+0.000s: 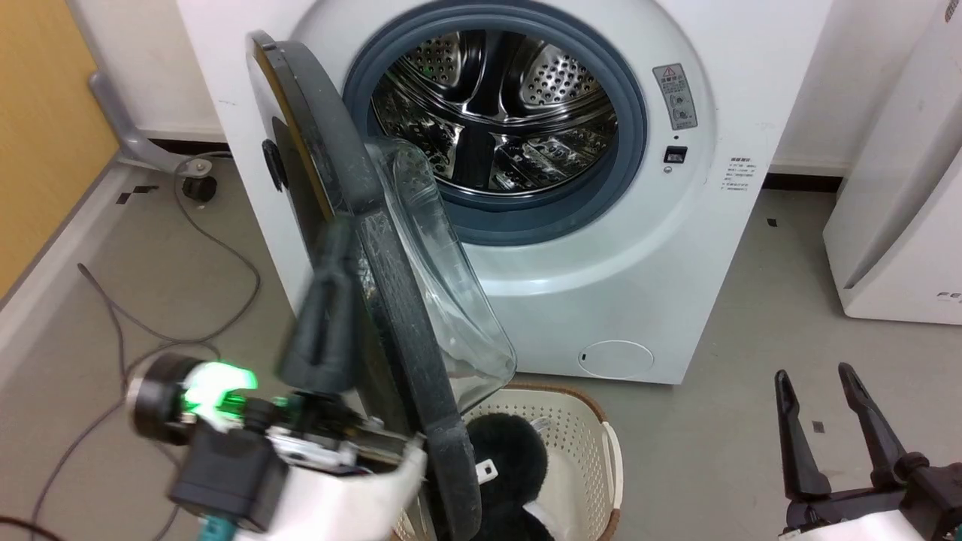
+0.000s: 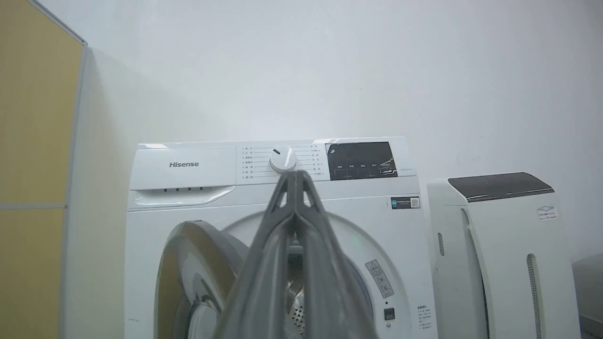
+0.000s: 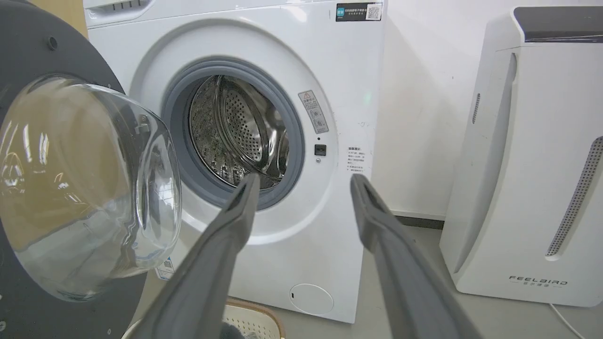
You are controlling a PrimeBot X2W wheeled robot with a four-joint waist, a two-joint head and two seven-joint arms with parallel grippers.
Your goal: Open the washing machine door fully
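head view / door: the washing machine door (image 1: 391, 300) stands out roughly square to the washing machine (image 1: 676, 248) front, seen edge-on. Its glass bowl faces the drum (image 1: 496, 113).
head view / left tool: the left gripper (image 1: 336, 240) is blurred, fingers pointing up, just beside the door's outer face. Can't tell if it touches.
head view / right tool: the right gripper (image 1: 814, 373) sits low at right, fingers spread, nothing held, well apart from the door.
head view / floor: a laundry basket (image 1: 594, 428) with a dark item in it sits under the door's free edge. A cable (image 1: 225, 248) lies at left.
left wrist view / tool: fingers clenched tip to tip, nothing between them, aimed up near the dial (image 2: 282, 159).
left wrist view / door: low left, swung outward.
right wrist view / tool: fingers released and empty, pointing toward the drum opening.
right wrist view / door: at left, glass bowl close to the camera. A white appliance (image 3: 532, 165) stands at right.
step: judged mid-opening; the door is about half open, not yet fully.
next move: the door looks to need more swing toward its hinge side. From the outer face a push would close it, so the clenched left fingers likely need the inner face or the rim. Keep clear of the basket.
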